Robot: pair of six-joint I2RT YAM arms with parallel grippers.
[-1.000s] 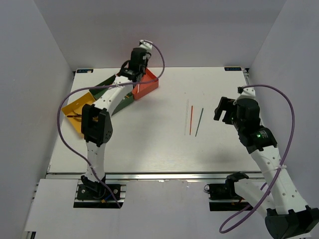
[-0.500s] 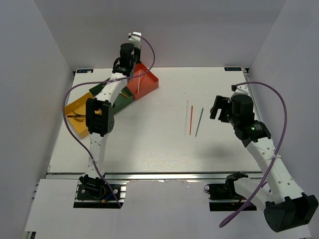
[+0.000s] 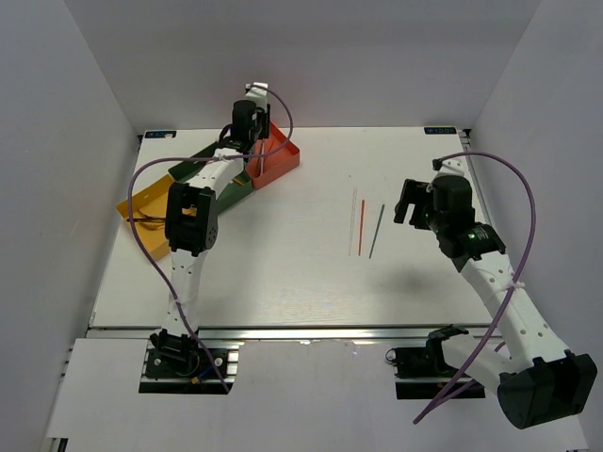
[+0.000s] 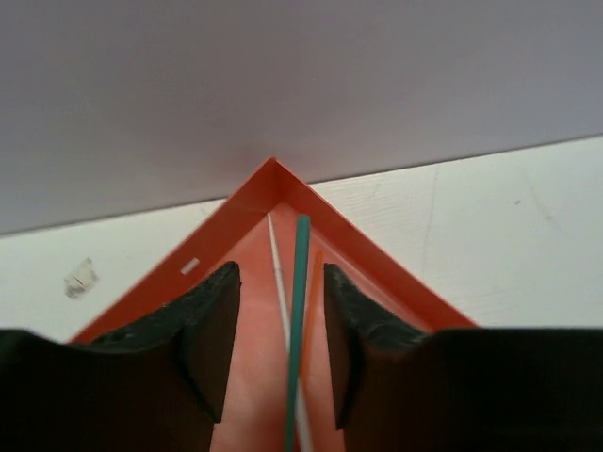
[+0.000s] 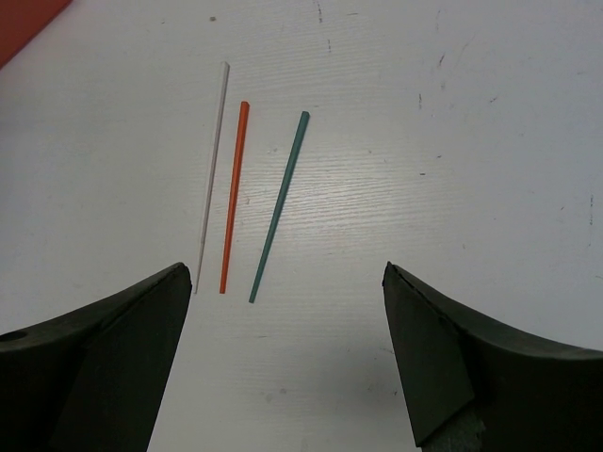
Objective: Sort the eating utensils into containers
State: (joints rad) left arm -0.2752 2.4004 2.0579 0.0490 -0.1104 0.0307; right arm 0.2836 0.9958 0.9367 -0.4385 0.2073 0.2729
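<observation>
Three containers stand in a row at the back left: yellow [image 3: 141, 200], dark green [image 3: 198, 171] and red-orange [image 3: 280, 162]. My left gripper [image 3: 254, 143] hangs over the red-orange container [image 4: 245, 202], jaws open. Between its fingers lies a teal chopstick [image 4: 300, 311], touching neither pad, with a silver one [image 4: 276, 254] and an orange-red one [image 4: 317, 282] beside it in the box. On the bare table lie a silver chopstick [image 5: 213, 169], a red one [image 5: 234, 193] and a teal one [image 5: 279, 202]. My right gripper [image 5: 285, 273] stands wide open just to the right of them, holding nothing.
Dark utensils [image 3: 141, 219] lie in the yellow container. The left arm stretches along the table's left side over the green container. White walls close in the table at the back and both sides.
My left gripper was shut and has opened over the red-orange container, letting the teal chopstick go. My right gripper has moved a little left and back, toward the three chopsticks.
</observation>
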